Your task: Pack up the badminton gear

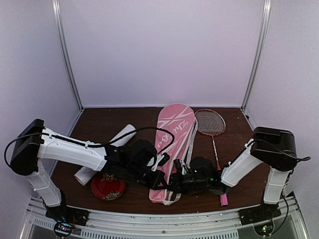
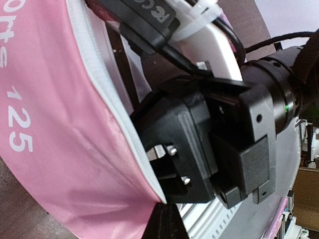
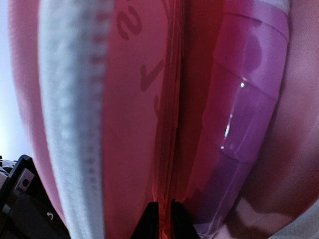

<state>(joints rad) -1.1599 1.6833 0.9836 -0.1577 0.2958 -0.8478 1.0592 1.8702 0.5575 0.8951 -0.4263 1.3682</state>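
The long pink bag (image 1: pixel 169 144) with white lettering lies lengthwise in the middle of the table. My left gripper (image 1: pixel 160 178) and right gripper (image 1: pixel 177 182) meet at its near end. In the left wrist view my left gripper (image 2: pixel 167 219) is shut on the bag's white zip edge (image 2: pixel 107 94). In the right wrist view my right gripper (image 3: pixel 164 219) is part open around a fold of the bag's fabric (image 3: pixel 172 124). A pink racquet handle (image 3: pixel 244 124) lies inside the bag. A second racquet (image 1: pixel 210 122) lies right of the bag. The white tube (image 1: pixel 107 149) lies on the left. The shuttlecocks are out of view.
A red floral plate (image 1: pixel 108 187) sits at the near left beside the tube's end. The outer racquet's pink handle (image 1: pixel 224 199) reaches the near table edge under my right arm. My right gripper's black body (image 2: pixel 224 144) fills the left wrist view.
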